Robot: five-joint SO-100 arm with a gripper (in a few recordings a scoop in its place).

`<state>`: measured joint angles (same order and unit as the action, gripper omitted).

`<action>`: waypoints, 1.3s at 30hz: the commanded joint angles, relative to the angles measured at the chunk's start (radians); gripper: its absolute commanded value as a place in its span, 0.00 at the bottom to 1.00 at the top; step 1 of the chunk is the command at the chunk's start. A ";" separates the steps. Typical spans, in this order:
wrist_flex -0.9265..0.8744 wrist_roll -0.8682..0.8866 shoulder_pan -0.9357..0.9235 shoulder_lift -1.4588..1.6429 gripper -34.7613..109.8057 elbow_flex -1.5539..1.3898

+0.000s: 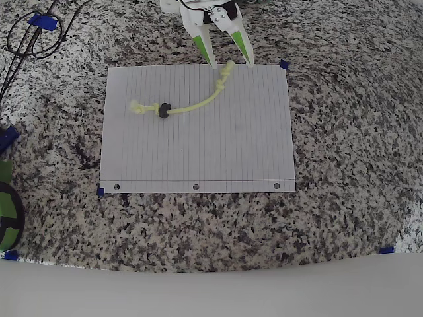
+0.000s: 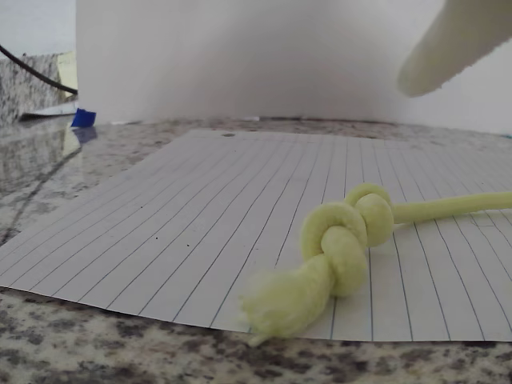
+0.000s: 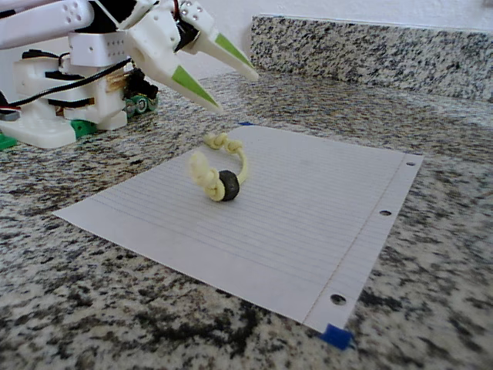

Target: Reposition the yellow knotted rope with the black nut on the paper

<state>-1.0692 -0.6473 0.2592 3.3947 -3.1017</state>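
Gripper (image 1: 232, 65) open, holding nothing, tapered white-green fingers straddling the paper's (image 1: 218, 158) far edge. Yellow knotted rope (image 1: 198, 103), soft fuzzy cord, curves across lined white sheet; black nut (image 1: 162, 109) ring near its left knot. Speckled granite counter (image 1: 344, 198).

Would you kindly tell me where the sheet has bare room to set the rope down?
The paper's half toward the punched holes is bare, as is its right side in the overhead view. The crowded part is the far edge, where the rope, nut and open tool sit.
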 commanded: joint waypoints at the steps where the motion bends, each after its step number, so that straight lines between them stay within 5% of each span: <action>1: 0.054 -0.089 -0.037 0.000 0.74 0.009; 5: 0.110 -0.229 -0.135 -0.048 0.62 0.012; 14: 0.255 -0.291 -0.322 -0.270 0.53 0.021; 39: 0.695 -0.359 -0.558 -0.957 0.50 0.278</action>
<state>-0.4203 -1.0032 -0.2853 2.4943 -2.8747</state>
